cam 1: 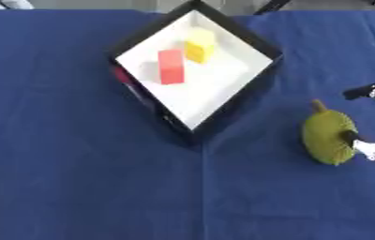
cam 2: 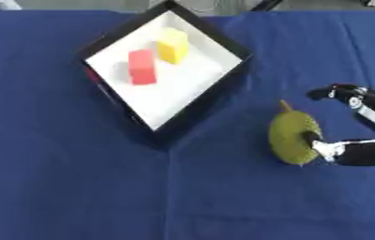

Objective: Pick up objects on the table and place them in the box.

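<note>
A black-walled box [cam 1: 252, 40] with a white floor is set cornerwise near the far edge of the blue-covered table [cam 1: 76, 178], a little left of its middle. Inside it, a red block [cam 1: 171, 66] and a yellow block [cam 1: 200, 44] are seen just beside each other. An olive-green, durian-like fruit [cam 2: 293, 137] (short stem pointing toward the far edge) is laid on the cloth toward the right edge, apart from the box. The right hand [cam 2: 356, 125] is spread wide beside it: one finger is pressed against the fruit's right side, another is held clear above. The left hand is not shown.
</note>
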{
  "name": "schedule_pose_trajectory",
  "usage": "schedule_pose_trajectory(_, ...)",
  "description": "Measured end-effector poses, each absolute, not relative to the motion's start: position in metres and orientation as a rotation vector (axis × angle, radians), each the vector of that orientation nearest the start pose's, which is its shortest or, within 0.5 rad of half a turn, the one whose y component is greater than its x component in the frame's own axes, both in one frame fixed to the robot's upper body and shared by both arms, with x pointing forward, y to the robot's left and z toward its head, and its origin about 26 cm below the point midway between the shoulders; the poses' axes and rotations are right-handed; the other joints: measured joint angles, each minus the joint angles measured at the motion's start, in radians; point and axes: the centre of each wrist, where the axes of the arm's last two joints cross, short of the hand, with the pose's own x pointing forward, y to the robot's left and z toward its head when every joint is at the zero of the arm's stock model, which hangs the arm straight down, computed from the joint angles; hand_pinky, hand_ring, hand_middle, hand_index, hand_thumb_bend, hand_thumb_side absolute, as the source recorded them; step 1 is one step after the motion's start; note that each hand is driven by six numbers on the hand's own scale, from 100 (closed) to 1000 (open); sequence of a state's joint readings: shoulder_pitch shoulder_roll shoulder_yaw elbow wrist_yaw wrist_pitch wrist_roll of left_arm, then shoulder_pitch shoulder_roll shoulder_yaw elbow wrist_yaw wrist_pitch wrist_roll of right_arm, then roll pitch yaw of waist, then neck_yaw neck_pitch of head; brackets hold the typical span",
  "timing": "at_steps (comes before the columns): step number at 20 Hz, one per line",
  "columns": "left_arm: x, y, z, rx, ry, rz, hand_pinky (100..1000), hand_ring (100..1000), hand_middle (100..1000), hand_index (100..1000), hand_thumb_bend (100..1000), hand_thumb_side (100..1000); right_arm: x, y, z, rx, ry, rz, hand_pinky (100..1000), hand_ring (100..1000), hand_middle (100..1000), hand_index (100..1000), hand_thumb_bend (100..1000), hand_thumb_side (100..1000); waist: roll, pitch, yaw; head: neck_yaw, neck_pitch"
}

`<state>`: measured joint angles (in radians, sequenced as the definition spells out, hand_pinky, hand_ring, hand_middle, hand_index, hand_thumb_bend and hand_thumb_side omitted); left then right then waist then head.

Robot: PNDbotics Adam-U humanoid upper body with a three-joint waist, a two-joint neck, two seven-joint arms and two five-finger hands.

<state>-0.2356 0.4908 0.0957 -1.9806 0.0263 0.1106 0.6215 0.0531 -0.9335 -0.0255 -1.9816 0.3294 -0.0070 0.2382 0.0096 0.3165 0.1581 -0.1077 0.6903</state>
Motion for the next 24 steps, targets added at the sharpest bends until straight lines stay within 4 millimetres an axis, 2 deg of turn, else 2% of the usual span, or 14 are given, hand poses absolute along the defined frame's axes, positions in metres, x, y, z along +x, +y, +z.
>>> schedule_pose_trajectory(3,0.292,0.314,0.205,0.736,-2.174,0.264,757,790,814,911,301,717,0.255,-0.372,0.189,-0.763,-1.539,1.293,972,913,805,899,194,462,-0.001,0.000,-0.001,0.000,0.000)
schedule_pose_trajectory(8,0.292,0.314,0.204,0.732,-2.170,0.261,758,791,809,907,303,720,0.254,-0.374,0.189,-0.755,-1.560,1.279,972,912,803,900,186,521,-0.007,0.000,-0.003,0.001,0.000)
schedule_pose_trajectory(14,0.292,0.314,0.203,0.735,-2.168,0.251,758,791,807,906,302,725,0.253,-0.377,0.193,-0.745,-1.580,1.270,969,911,803,899,155,512,-0.012,0.000,-0.008,0.004,0.000)
schedule_pose_trajectory(18,0.292,0.314,0.203,0.736,-2.172,0.243,758,792,806,906,305,723,0.251,-0.381,0.192,-0.751,-1.612,1.253,970,909,802,901,134,582,-0.015,0.000,-0.010,0.006,0.000)
schedule_pose_trajectory(19,0.292,0.314,0.203,0.735,-2.173,0.241,759,793,804,906,309,720,0.251,-0.381,0.192,-0.749,-1.618,1.251,972,911,804,903,127,632,-0.015,0.000,-0.010,0.007,0.000)
schedule_pose_trajectory(24,0.292,0.314,0.203,0.733,-2.177,0.229,759,793,801,905,313,716,0.250,-0.381,0.191,-0.742,-1.619,1.275,973,915,808,907,133,682,-0.017,0.001,-0.008,0.008,0.000)
